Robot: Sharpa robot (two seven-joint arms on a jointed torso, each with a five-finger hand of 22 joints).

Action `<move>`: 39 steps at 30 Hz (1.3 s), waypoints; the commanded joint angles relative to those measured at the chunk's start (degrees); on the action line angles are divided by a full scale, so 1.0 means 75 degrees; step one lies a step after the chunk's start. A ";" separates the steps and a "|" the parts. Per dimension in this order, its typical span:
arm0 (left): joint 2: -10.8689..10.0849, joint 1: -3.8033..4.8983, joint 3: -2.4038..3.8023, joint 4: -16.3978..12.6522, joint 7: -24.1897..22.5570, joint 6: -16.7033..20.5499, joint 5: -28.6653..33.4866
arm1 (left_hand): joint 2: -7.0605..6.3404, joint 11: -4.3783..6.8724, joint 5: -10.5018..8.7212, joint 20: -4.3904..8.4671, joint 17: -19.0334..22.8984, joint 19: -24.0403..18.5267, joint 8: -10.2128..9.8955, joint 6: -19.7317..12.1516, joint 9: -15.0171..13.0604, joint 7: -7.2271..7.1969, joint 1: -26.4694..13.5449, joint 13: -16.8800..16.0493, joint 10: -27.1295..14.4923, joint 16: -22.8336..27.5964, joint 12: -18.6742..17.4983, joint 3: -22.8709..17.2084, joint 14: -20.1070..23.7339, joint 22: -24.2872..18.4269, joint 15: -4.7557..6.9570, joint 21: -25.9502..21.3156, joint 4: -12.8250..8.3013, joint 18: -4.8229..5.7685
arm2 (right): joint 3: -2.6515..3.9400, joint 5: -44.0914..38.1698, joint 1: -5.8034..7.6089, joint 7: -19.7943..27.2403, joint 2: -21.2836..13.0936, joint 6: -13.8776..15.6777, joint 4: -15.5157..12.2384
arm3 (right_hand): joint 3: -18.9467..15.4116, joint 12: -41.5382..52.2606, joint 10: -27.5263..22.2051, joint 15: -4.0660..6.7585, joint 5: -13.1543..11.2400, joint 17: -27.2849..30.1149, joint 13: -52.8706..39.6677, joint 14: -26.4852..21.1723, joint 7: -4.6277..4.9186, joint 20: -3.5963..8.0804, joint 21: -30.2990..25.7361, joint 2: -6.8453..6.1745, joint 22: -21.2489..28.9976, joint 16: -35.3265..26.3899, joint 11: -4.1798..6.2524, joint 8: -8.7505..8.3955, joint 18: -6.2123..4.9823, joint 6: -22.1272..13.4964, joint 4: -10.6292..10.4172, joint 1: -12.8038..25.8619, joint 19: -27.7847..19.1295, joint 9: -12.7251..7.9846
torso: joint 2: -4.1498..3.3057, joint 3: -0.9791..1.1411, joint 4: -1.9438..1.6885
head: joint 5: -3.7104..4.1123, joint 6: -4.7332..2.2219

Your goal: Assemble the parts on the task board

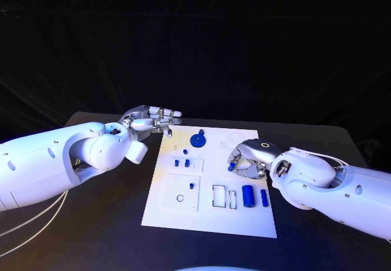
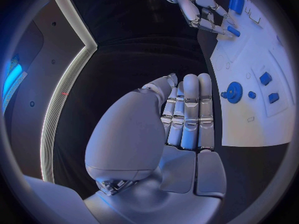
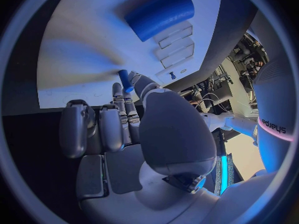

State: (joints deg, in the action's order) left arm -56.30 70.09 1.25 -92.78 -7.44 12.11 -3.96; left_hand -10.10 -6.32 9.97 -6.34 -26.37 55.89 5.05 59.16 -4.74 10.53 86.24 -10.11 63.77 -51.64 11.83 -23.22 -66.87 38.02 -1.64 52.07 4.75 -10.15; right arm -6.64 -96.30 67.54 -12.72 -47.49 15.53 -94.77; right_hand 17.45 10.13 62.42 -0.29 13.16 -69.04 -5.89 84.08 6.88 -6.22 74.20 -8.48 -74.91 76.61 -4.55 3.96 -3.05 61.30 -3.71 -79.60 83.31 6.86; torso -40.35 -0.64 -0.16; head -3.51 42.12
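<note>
The white task board [image 1: 210, 212] lies in the middle of the table. My right hand [image 1: 251, 158] hovers over the board's right side and pinches a small blue peg [image 1: 231, 166] between thumb and finger; the right wrist view shows the peg [image 3: 126, 80] at the fingertips, close above the board [image 3: 81, 50]. My left hand [image 1: 153, 120] holds nothing and floats just off the board's far left corner, its fingers [image 2: 190, 112] stretched out side by side. A blue gear [image 1: 198, 139] stands near the far edge. A thick blue cylinder [image 1: 247, 196] and a thin blue rod [image 1: 264, 197] lie at the near right.
Two small blue pieces [image 1: 182, 163] stand left of centre on the board, with another small peg [image 1: 192, 185] on a raised square plate nearer me. Rectangular slots [image 1: 221, 195] lie beside the cylinder. Black table surrounds the board.
</note>
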 commanded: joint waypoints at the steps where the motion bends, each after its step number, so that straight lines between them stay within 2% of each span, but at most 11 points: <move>1: 0.0004 0.0007 0.0004 -0.0022 -0.0024 -0.0120 0.0036 | 0.0062 -0.0005 -0.0013 -0.0041 0.0007 0.0003 -0.0032 -0.0063 0.0007 0.0012 -0.0022 -0.0010 -0.0045 0.0052 0.0024 0.0033 0.0057 -0.0013 0.0004 -0.0052 -0.0021 -0.0057 | -0.0006 -0.0041 -0.0028 0.0066 0.0072 -0.0227 0.0065 | 0.0098 0.0033 0.0121 0.0057 -0.0077 -0.0040 0.0008 0.0259 0.0010 0.0028 0.0091 0.0126 -0.1311 0.0055 0.0016 0.0024 -0.0013 0.0076 -0.0004 -0.0012 0.0064 0.0008 | -0.0003 0.0005 0.0006 | -0.0009 0.0009; 13: -0.0006 0.0008 0.0004 -0.0026 -0.0017 -0.0113 0.0036 | 0.0062 -0.0005 -0.0013 -0.0041 0.0007 0.0003 -0.0032 -0.0063 0.0007 0.0012 -0.0022 -0.0010 -0.0045 0.0052 0.0024 0.0033 0.0057 -0.0013 0.0004 -0.0052 -0.0021 -0.0057 | -0.0012 0.0045 -0.0064 0.0080 0.0283 -0.0112 0.0242 | 0.0568 0.0096 0.0770 0.0184 -0.0433 -0.0189 -0.0011 0.0309 -0.0024 0.0147 0.0485 0.0369 -0.1477 0.0188 0.0170 0.0153 0.0067 0.0523 0.0027 -0.0146 0.0240 0.0099 | 0.0004 0.0002 0.0007 | 0.0004 0.0029; 17: -0.0010 0.0008 0.0004 -0.0025 -0.0009 -0.0117 0.0036 | 0.0070 -0.0007 -0.0012 -0.0045 0.0018 -0.0001 -0.0031 -0.0066 0.0010 0.0014 -0.0023 -0.0013 -0.0055 0.0062 0.0036 0.0038 0.0064 -0.0020 0.0001 -0.0064 -0.0025 -0.0058 | -0.0012 0.0032 -0.0071 0.0054 0.0285 0.0255 0.0248 | 0.0728 0.0108 0.0968 0.0233 -0.0531 -0.0213 -0.0040 0.0318 -0.0062 0.0189 0.0604 0.0490 -0.1527 0.0214 0.0224 0.0244 0.0091 0.0725 0.0098 -0.0240 0.0290 0.0163 | 0.0008 0.0004 0.0009 | 0.0006 0.0027; 21: -0.0014 0.0008 0.0004 -0.0021 0.0000 -0.0130 0.0036 | 0.0070 -0.0007 -0.0012 -0.0045 0.0018 -0.0001 -0.0031 -0.0066 0.0010 0.0014 -0.0023 -0.0013 -0.0055 0.0062 0.0036 0.0038 0.0064 -0.0020 0.0001 -0.0064 -0.0025 -0.0058 | -0.0011 0.0057 -0.0077 0.0049 0.0237 0.0719 0.0178 | 0.0832 0.0112 0.1113 0.0262 -0.0507 -0.0225 -0.0073 0.0321 -0.0080 0.0221 0.0701 0.0517 -0.1567 0.0229 0.0261 0.0302 0.0111 0.0835 0.0169 -0.0281 0.0330 0.0220 | 0.0010 0.0005 0.0003 | 0.0023 0.0014; 27: -0.0024 0.0008 0.0003 -0.0004 0.0007 -0.0136 0.0036 | 0.0070 -0.0007 -0.0012 -0.0045 0.0018 -0.0001 -0.0031 -0.0066 0.0010 0.0014 -0.0023 -0.0013 -0.0055 0.0062 0.0036 0.0038 0.0064 -0.0020 0.0001 -0.0064 -0.0025 -0.0058 | 0.0030 0.0414 -0.0042 0.0102 0.0011 0.1112 -0.0181 | 0.0846 0.0077 0.1133 0.0266 -0.0499 -0.0226 -0.0084 0.0322 -0.0081 0.0233 0.0712 0.0466 -0.1577 0.0235 0.0261 0.0322 0.0114 0.0866 0.0191 -0.0240 0.0334 0.0255 | 0.0019 0.0004 0.0004 | 0.0027 -0.0008; 34: -0.0015 0.0007 -0.0002 0.0034 0.0008 -0.0146 0.0036 | 0.0071 -0.0007 -0.0011 -0.0046 0.0022 -0.0001 -0.0031 -0.0068 0.0011 0.0015 -0.0018 -0.0013 -0.0060 0.0066 0.0040 0.0039 0.0067 -0.0022 0.0001 -0.0068 -0.0030 -0.0059 | 0.0093 0.1077 0.0110 0.0243 -0.0245 0.1295 -0.0788 | 0.0847 0.0041 0.1115 0.0263 -0.0508 -0.0215 -0.0084 0.0319 -0.0078 0.0235 0.0683 0.0429 -0.1571 0.0230 0.0256 0.0324 0.0108 0.0868 0.0204 -0.0214 0.0322 0.0271 | 0.0022 0.0001 0.0000 | 0.0013 -0.0035; 38: -0.0004 0.0006 -0.0009 0.0044 0.0014 -0.0164 0.0036 | 0.0071 -0.0007 -0.0011 -0.0046 0.0022 -0.0001 -0.0031 -0.0068 0.0011 0.0015 -0.0018 -0.0013 -0.0060 0.0066 0.0040 0.0039 0.0067 -0.0022 0.0001 -0.0068 -0.0030 -0.0059 | 0.0104 0.1313 0.0140 0.0305 -0.0199 0.1301 -0.1019 | 0.0844 0.0029 0.1113 0.0261 -0.0502 -0.0220 -0.0085 0.0320 -0.0072 0.0235 0.0690 0.0418 -0.1575 0.0234 0.0251 0.0324 0.0110 0.0867 0.0203 -0.0196 0.0324 0.0277 | 0.0018 0.0003 -0.0003 | -0.0001 -0.0041; 39: 0.0001 0.0005 -0.0013 0.0048 0.0014 -0.0168 0.0036 | 0.0071 -0.0007 -0.0011 -0.0046 0.0022 -0.0001 -0.0031 -0.0068 0.0011 0.0015 -0.0018 -0.0013 -0.0060 0.0066 0.0040 0.0039 0.0067 -0.0022 0.0001 -0.0068 -0.0030 -0.0059 | 0.0103 0.1386 0.0134 0.0334 -0.0134 0.1291 -0.1065 | 0.0843 0.0024 0.1112 0.0260 -0.0499 -0.0219 -0.0086 0.0320 -0.0070 0.0235 0.0684 0.0413 -0.1574 0.0234 0.0249 0.0323 0.0109 0.0865 0.0203 -0.0190 0.0322 0.0279 | 0.0013 0.0003 0.0001 | -0.0035 -0.0026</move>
State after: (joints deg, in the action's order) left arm -56.44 70.09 1.14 -92.37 -7.19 11.97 -3.96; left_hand -10.10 -6.32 9.97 -6.34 -26.28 55.90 5.05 58.96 -4.75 10.74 86.24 -10.14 63.77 -51.25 11.83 -23.06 -66.87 37.91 -1.64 51.70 4.59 -9.85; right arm -5.86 -89.10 68.56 -11.67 -48.93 23.96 -102.21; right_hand 23.59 10.63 70.65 1.35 9.31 -70.69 -6.56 83.93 6.09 -4.68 79.31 -5.38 -74.94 78.22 -2.55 5.55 -3.05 67.27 -2.26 -81.53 84.00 7.78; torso -40.19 -0.62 -0.16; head -3.51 41.83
